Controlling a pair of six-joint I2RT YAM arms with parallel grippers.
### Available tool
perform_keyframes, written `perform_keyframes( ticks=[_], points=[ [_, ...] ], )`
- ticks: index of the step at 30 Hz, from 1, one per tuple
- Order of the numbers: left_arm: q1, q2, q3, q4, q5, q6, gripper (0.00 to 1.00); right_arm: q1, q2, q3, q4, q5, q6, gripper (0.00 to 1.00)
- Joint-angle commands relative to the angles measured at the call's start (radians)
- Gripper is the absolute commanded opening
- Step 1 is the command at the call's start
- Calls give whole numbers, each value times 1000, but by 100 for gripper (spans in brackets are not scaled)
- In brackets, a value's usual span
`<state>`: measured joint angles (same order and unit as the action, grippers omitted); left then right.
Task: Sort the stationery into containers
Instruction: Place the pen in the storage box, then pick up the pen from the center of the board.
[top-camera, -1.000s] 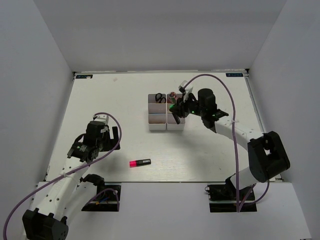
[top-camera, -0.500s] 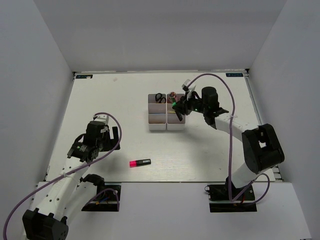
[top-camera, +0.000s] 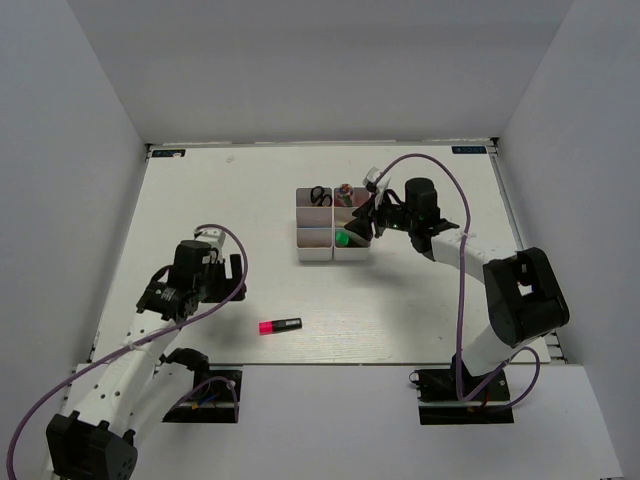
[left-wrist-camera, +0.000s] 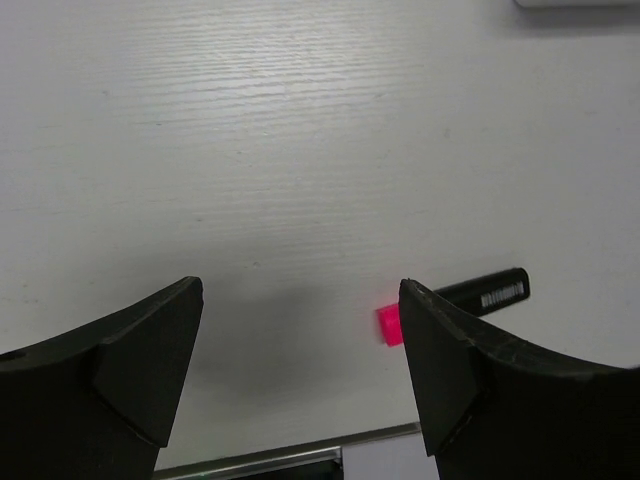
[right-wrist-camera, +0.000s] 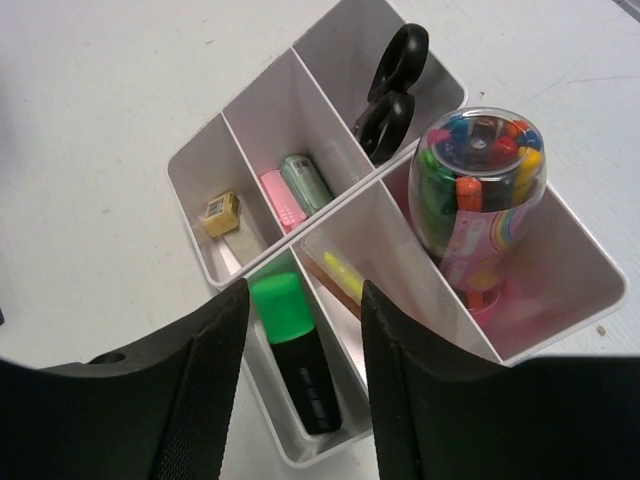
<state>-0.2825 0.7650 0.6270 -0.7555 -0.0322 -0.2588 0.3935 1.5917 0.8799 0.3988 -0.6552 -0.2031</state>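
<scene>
green highlighter (right-wrist-camera: 295, 355) in the bin under the hand

right gripper (right-wrist-camera: 302, 300) hangs over the white bins (right-wrist-camera: 335, 45), jaws parted and empty; the highlighter lies just beneath it. left gripper (left-wrist-camera: 300, 295) is spread wide, empty, with a pink highlighter (left-wrist-camera: 460, 300) beside one finger.

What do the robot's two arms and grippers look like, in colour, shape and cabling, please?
The left arm and right arm have white links with bulky black joint housings. A thin purple cable loops loosely along each. The left gripper and right gripper each carry two broad matte black fingers tapering to blunt wedge tips.
</scene>
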Motion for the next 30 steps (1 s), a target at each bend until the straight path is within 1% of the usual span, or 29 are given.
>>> perform_keyframes(
  ticks=[1,2,3,4,5,6,7,8,9,10,11,12,13,14,15,16,17,18,19,20,21,22,23,24,25,26,28,30],
  points=[
    [8,34,-9,39,184,35,87,-7,-38,-7,6,-29,-33,54],
    [8,40,-7,44,237,53,80,-5,-42,-12,2,-34,-35,54],
    [3,59,-4,50,259,59,71,-5,-59,-12,-2,-37,-33,54],
    [-3,63,-1,51,294,65,54,-5,-64,-12,-15,-41,-33,54],
    [-10,78,3,54,311,90,43,-4,-71,-10,-29,-40,-33,49],
    [-36,95,8,51,355,99,31,-4,-91,-1,-40,-49,-35,40],
    [-50,117,28,54,368,110,23,-5,-111,7,-111,-52,-35,14],
    [-78,129,37,41,377,131,13,-4,-121,19,-150,-47,-29,0],
    [-111,144,45,35,405,141,13,-5,-154,51,-185,-26,-21,0],
    [-150,190,77,7,413,162,15,-2,-183,68,-345,-12,-1,0],
    [-196,218,88,1,420,182,21,-5,-208,126,-397,-49,-27,0],
    [-222,249,103,-11,416,209,31,-5,-208,146,-546,-82,-27,13],
    [-272,266,123,-43,411,223,44,-7,-214,165,-619,-112,-117,45],
    [-297,279,146,-50,390,234,68,-10,-222,188,-729,-133,-142,89],
    [-325,307,170,-59,368,283,74,-8,-229,189,-815,-194,-165,90],
    [-398,341,177,-68,353,297,78,-10,-264,168,-840,-214,-224,90],
    [-417,359,207,-77,326,325,81,-8,-286,133,-860,-239,-229,88],
    [-450,400,218,-85,312,337,82,-8,-305,114,-862,-257,-236,85],
    [-478,442,229,-105,261,346,82,-12,-352,69,-862,-276,-245,81],
    [-492,494,273,-123,249,366,82,-8,-364,59,-862,-285,-246,76],
    [-521,519,287,-136,229,386,81,-10,-386,53,-871,-296,-251,61],
    [-537,548,302,-146,154,394,80,-8,-392,47,-877,-319,-248,51],
    [-578,625,342,-172,135,421,80,-10,-404,45,-890,-328,-249,40],
    [-590,651,355,-179,91,449,77,-8,-415,47,-906,-345,-248,16],
    [-593,672,381,-192,86,473,75,-10,-420,48,-919,-348,-246,3],
    [-604,730,387,-197,83,490,74,-8,-432,51,-928,-351,-249,0],
    [-606,772,418,-203,94,536,70,-12,-440,47,-939,-357,-248,0],
    [-607,803,439,-196,120,558,70,-15,-467,37,-936,-354,-237,2]
  ],
)
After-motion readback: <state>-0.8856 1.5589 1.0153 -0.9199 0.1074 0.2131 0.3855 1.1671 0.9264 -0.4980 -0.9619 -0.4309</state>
